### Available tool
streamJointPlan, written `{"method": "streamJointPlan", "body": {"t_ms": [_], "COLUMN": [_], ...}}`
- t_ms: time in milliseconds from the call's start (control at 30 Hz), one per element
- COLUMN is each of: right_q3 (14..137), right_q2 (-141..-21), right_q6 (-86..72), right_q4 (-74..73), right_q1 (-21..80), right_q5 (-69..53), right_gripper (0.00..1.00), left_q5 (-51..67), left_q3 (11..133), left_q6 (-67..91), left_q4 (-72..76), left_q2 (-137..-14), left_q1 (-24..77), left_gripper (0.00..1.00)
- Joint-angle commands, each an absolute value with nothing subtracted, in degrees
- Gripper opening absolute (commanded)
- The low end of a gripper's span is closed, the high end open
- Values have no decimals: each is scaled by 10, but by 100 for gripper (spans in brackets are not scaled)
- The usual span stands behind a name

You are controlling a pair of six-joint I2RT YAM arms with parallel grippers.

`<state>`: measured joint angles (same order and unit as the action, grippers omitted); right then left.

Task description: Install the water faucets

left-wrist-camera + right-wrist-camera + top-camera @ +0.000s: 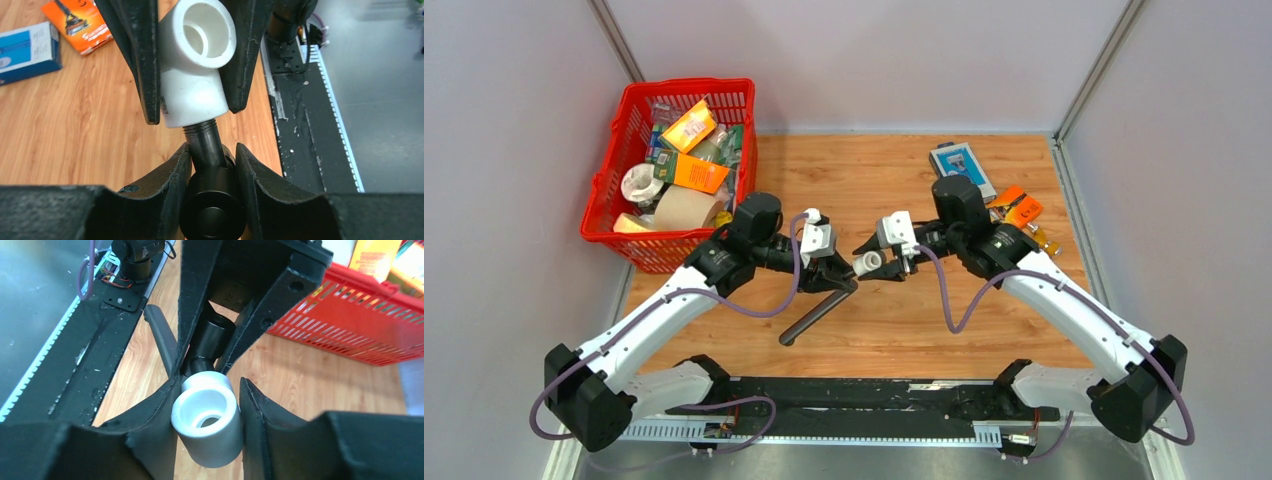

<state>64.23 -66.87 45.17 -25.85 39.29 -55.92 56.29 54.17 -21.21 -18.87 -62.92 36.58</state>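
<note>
The dark faucet (816,312) hangs over the middle of the table, its long rod sloping down to the near left. My left gripper (842,283) is shut on the faucet's short branch (212,200). The branch's threaded end (200,131) meets the white elbow fitting (192,75). My right gripper (876,262) is shut on that elbow (210,417), its open socket facing the right wrist camera. Both grippers face each other tip to tip. In the right wrist view the faucet body (212,337) sits between the left fingers, with the rod (161,332) beyond.
A red basket (724,95) full of packets and tape rolls stands at the back left. A blue box (961,165) and orange packets (1021,210) lie at the back right. A black rail (874,400) runs along the near edge.
</note>
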Motion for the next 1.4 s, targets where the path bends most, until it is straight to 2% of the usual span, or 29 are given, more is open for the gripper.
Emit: {"method": "streamJointPlan", "body": {"t_ms": [0, 33, 67, 100, 267, 400, 467, 533, 700, 833, 1033, 1067, 1233, 1367], "right_q3": [694, 700, 709, 721, 792, 821, 818, 818, 848, 853, 758, 740, 644, 575], "right_q2": [-718, -728, -740, -751, -837, -919, -950, -968, -963, -908, -764, -736, -602, -534], "right_q6": [352, 324, 296, 254, 4, -214, -270, -288, -243, -85, 142, 175, 346, 395], "right_q4": [-286, -285, -284, -282, -286, -297, -297, -296, -283, -264, -232, -229, -218, -165], "right_q1": [394, 394, 395, 395, 387, 360, 354, 355, 352, 351, 351, 350, 350, 350], "right_q5": [-574, -567, -559, -540, -424, -410, -410, -392, -388, -403, -383, -377, -455, -509], "right_gripper": [30, 14, 4, 0, 2, 0, 0, 5, 27, 55, 85, 100, 100, 100], "left_q5": [526, 497, 475, 430, 257, 115, 66, 44, 46, 71, 220, 260, 377, 427], "left_q3": [560, 556, 540, 534, 455, 403, 389, 380, 379, 397, 435, 439, 465, 478], "left_q6": [-240, -243, -243, -258, -331, -397, -420, -431, -422, -399, -315, -304, -243, -228], "left_q4": [-146, -139, -121, -114, -41, 18, 34, 50, 41, 14, -11, -11, -8, -17], "left_q2": [-588, -582, -565, -559, -491, -453, -444, -440, -439, -453, -479, -481, -510, -530], "left_q1": [365, 365, 369, 373, 431, 502, 529, 548, 555, 551, 484, 463, 412, 403], "left_gripper": [0, 0, 0, 0, 0, 0, 0, 0, 0, 0, 0, 0, 0, 0]}}
